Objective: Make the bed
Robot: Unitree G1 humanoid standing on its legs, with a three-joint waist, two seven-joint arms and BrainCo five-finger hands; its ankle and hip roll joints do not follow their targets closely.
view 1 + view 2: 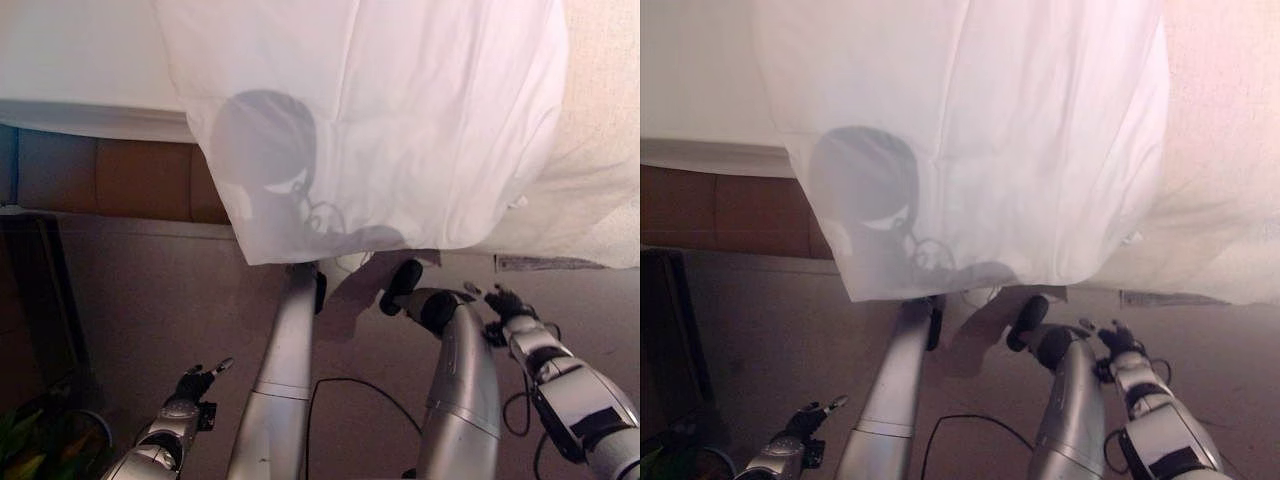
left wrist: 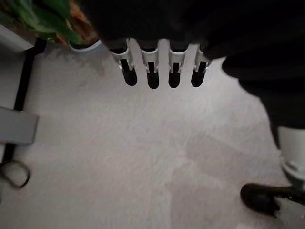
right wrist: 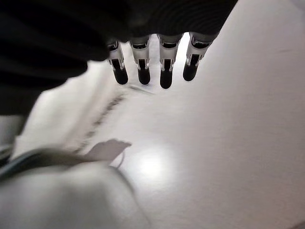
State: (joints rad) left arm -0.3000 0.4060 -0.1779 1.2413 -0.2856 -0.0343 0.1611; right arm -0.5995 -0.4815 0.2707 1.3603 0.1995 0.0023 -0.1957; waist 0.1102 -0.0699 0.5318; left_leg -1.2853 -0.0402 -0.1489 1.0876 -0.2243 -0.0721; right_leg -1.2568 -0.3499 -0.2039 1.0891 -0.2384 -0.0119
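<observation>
A white sheet (image 1: 380,130) hangs off the bed's edge, and its lower hem ends just above the carpet. To its right lies a cream textured blanket (image 1: 605,150), also draped down. The bare white mattress (image 1: 80,70) shows at the upper left, above the brown bed frame (image 1: 140,180). My left hand (image 1: 192,385) hangs low over the carpet at the lower left, far from the sheet; its fingers (image 2: 152,76) are straight and hold nothing. My right hand (image 1: 505,305) is just below the sheet's hem, its fingers (image 3: 143,71) straight and empty, white cloth (image 3: 62,119) beside them.
Grey carpet (image 1: 150,310) runs along the bedside. A dark piece of furniture (image 1: 30,300) stands at the left, with a green plant (image 1: 25,450) at its foot. A flat label (image 1: 535,263) lies on the floor under the blanket's edge.
</observation>
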